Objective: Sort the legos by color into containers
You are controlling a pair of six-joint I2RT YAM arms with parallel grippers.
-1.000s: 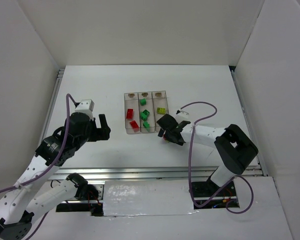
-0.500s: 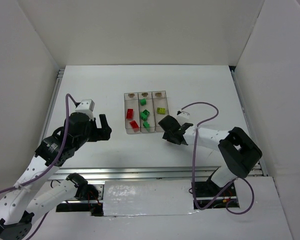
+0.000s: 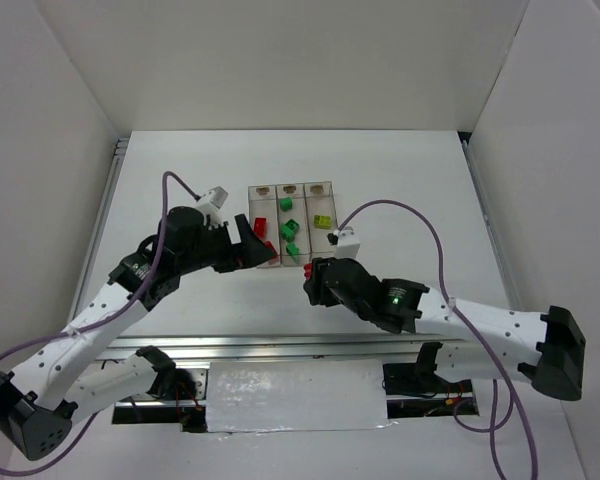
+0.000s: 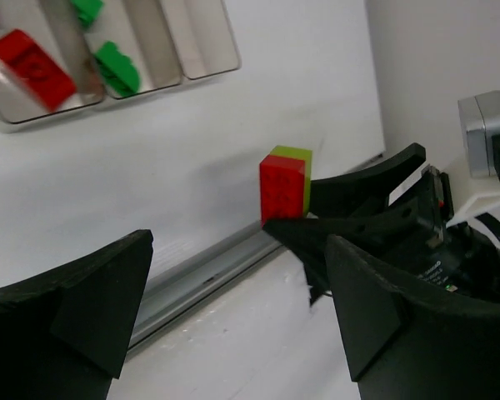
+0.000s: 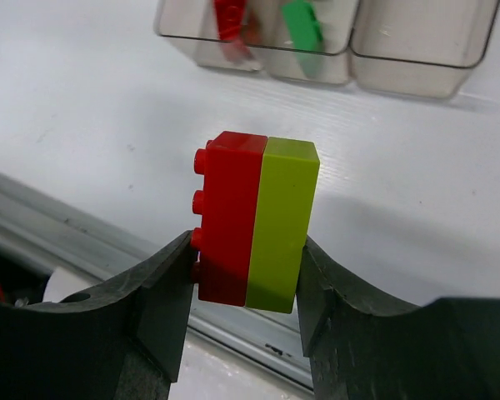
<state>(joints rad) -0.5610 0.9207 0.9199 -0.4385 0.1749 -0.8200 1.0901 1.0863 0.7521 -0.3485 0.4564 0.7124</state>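
Now swung inward, right hand (image 5: 243, 250) pinches a red-and-lime lego pair (image 5: 257, 218); left hand (image 4: 237, 258), nearer, gapes empty.

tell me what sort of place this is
Likely a robot lab test cell: white walls box in the table, left arm and right arm sit along a metal rail, clear bins hold toy bricks.
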